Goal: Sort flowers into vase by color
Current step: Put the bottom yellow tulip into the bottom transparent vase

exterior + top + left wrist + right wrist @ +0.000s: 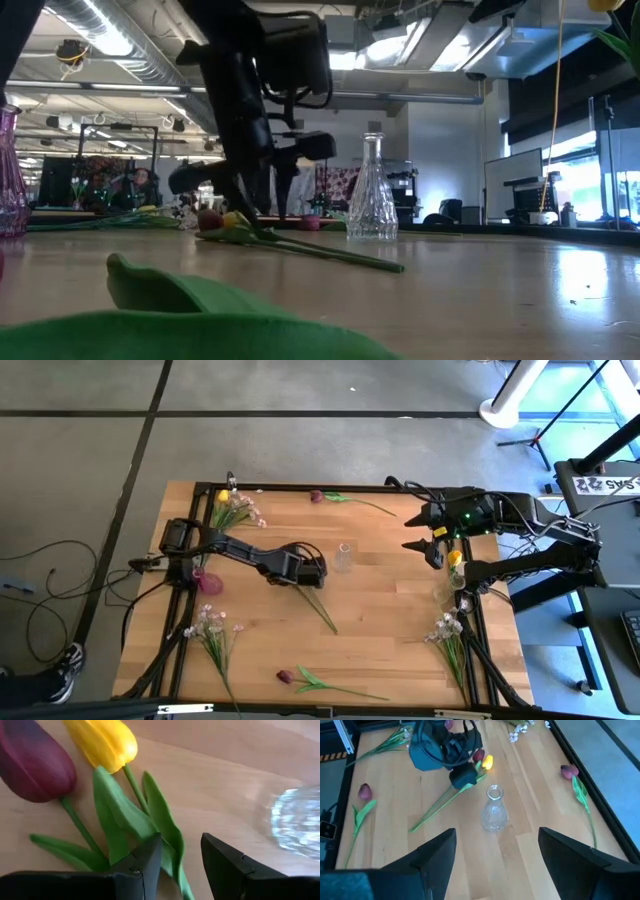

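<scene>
left pincer (181,855): parted, grasping nothing, low over the middle of the bench (400,610), its tips either side of the leaves of two tulips lying together
yellow tulip (104,742): flat on the wood, head right beside the maroon tulip (34,764), stems running back under the fingers
handling guess: these look super light and bendy, probably fabric petals on a thin stem, so the heads would squash easily; best bet is pinching the stem just below the leaves, and only one stem, since the pair sits so close
clear vase (494,812): near the tulips, glass, looks tippy
right pincer (495,852): released, hanging above the bench's right side, waiting
other flowers: white sprigs (212,632) and more tulips scattered near the edges
</scene>
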Available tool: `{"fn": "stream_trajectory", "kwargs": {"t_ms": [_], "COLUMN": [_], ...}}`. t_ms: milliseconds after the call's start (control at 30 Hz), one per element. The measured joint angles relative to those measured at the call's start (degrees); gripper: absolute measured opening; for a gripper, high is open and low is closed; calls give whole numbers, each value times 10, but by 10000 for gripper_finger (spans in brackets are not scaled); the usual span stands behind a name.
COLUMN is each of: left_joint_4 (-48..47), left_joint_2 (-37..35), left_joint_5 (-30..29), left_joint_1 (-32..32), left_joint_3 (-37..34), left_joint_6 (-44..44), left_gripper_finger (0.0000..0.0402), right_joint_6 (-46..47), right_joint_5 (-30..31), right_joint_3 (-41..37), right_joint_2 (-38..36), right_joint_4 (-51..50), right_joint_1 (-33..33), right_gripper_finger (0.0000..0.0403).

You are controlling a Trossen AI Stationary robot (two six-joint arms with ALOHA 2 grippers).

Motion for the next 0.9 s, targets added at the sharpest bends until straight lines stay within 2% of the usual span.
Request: {"fn": "stream_trajectory", "kwargs": {"t_ms": [167, 333, 433, 567, 633, 767, 900], "left_joint_4": [13, 8, 6, -2, -7, -6, 27], "left_joint_2": [11, 12, 12, 12, 1, -60, -153], "left_joint_5": [27, 31, 29, 25, 18, -43, -151], "left_joint_1": [22, 15, 18, 27, 29, 25, 6], "left_joint_3": [0, 0, 0, 0, -1, 0, 0], "left_joint_6": [11, 8, 8, 8, 12, 22, 96], "left_gripper_finger": [135, 130, 98, 18, 10, 3, 2], "right_joint_6": [-10, -22, -14, -11, -13, -29, -41], "right_joint_5": [0, 0, 0, 0, 0, 0, 0], "right_joint_3": [0, 0, 0, 0, 0, 6, 40], "right_joint_2": [0, 0, 0, -3, -5, -12, -17], "right_joint_4": [-7, -9, -11, -14, -12, -11, -3], "right_joint_1": [0, 0, 0, 0, 0, 0, 0], "right_gripper_finger": [280, 280, 280, 280, 280, 280, 280]}}
